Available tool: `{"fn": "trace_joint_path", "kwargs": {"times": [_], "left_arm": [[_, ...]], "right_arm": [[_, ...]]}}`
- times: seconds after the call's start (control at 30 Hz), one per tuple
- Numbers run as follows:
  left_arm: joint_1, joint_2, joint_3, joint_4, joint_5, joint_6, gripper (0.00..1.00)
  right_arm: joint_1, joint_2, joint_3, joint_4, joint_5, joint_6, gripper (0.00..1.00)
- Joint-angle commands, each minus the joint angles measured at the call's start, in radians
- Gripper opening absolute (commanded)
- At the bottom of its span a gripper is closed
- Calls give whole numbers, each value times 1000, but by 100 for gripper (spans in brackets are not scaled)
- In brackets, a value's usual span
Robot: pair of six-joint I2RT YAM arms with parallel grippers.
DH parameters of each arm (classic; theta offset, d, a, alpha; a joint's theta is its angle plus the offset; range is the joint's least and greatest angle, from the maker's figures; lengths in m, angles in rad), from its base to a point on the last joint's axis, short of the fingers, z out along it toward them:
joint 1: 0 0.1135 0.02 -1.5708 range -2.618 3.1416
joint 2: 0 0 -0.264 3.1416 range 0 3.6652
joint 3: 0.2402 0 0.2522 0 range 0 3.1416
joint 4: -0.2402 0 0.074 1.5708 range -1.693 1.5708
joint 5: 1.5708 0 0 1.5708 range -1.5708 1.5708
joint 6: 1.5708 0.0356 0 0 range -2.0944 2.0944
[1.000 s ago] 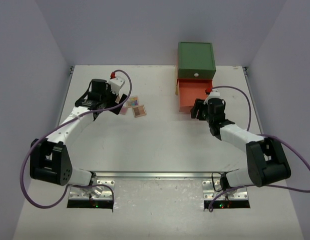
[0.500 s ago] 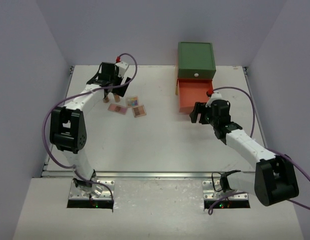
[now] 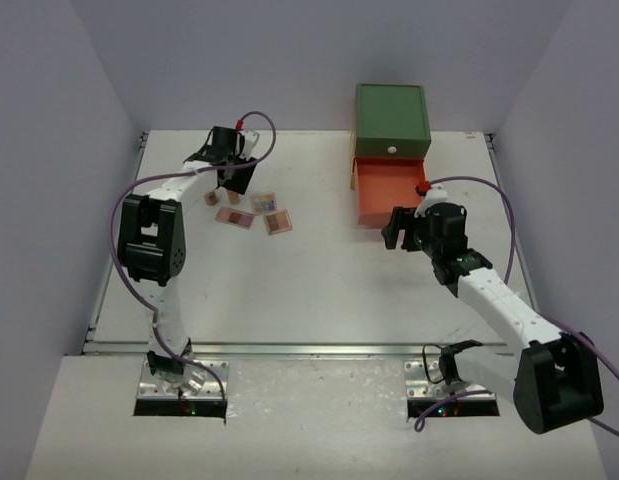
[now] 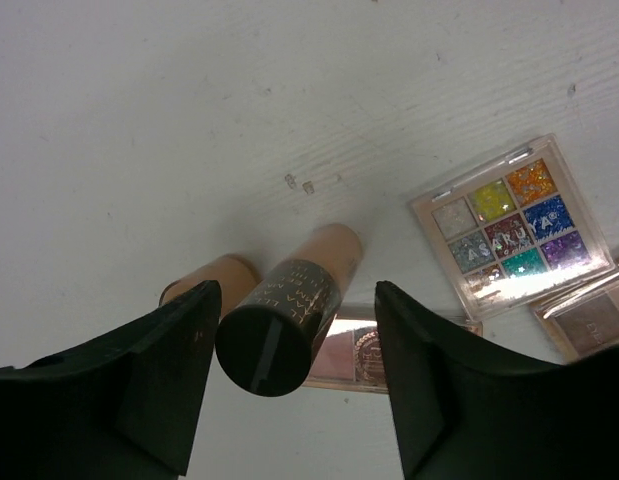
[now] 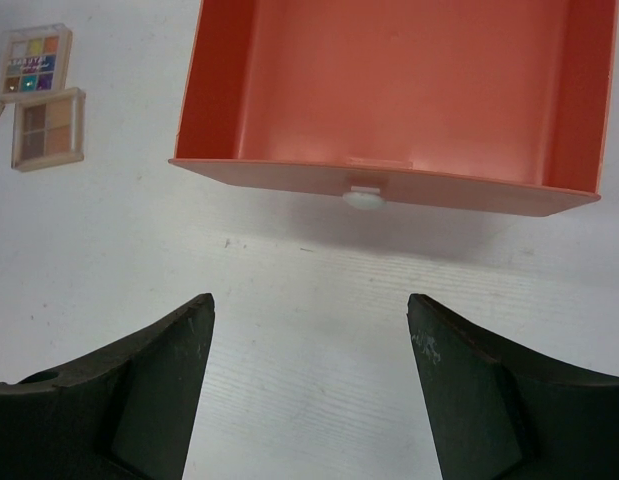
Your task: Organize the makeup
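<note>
Near the bench's far left corner, the left gripper straddles an upright dark-capped tan bottle. Its fingers are spread, with a gap showing on the cap's right side. A second tan bottle stands just beside it, and three palettes lie nearby. The right gripper, spread and empty, hovers before the open orange drawer near the far edge.
</note>
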Motion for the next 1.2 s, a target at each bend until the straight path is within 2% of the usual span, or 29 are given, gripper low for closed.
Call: {"fn": "trace_joint_path", "kwargs": {"times": [0.0, 0.17, 0.3, 0.33, 0.5, 0.67, 0.77, 0.93, 1.0, 1.03, 1.17], "left_arm": [[15, -2, 46, 6, 27, -29, 51], [15, 21, 62, -5, 28, -34, 30], [15, 19, 58, -16, 38, -36, 2], [15, 13, 53, -17, 46, -36, 0], [15, -39, 43, -29, 105, -42, 0], [15, -159, 49, -80, 244, -64, 0], [15, -280, 38, -124, 363, -70, 0], [15, -478, -19, -175, 537, -62, 0], [15, -528, -35, -182, 573, -67, 0], [15, -591, -50, -195, 631, -76, 0], [14, -686, -73, -232, 698, -83, 0]], "right_arm": [[1, -27, -11, 8, 7, -23, 78], [1, -40, -17, 0, 11, -27, 78], [1, -57, -10, -17, 14, -41, 78], [1, -63, -10, -22, 14, -45, 78], [1, -90, -12, -26, -26, -91, 78], [22, -134, -5, -5, -200, -172, 78], [69, -150, 23, 2, -266, -283, 82], [325, -97, 161, 21, -213, -524, 90], [369, -59, 199, 49, -204, -552, 91], [406, -20, 229, 110, -199, -599, 92], [502, 109, 308, 267, -165, -639, 93]]}}
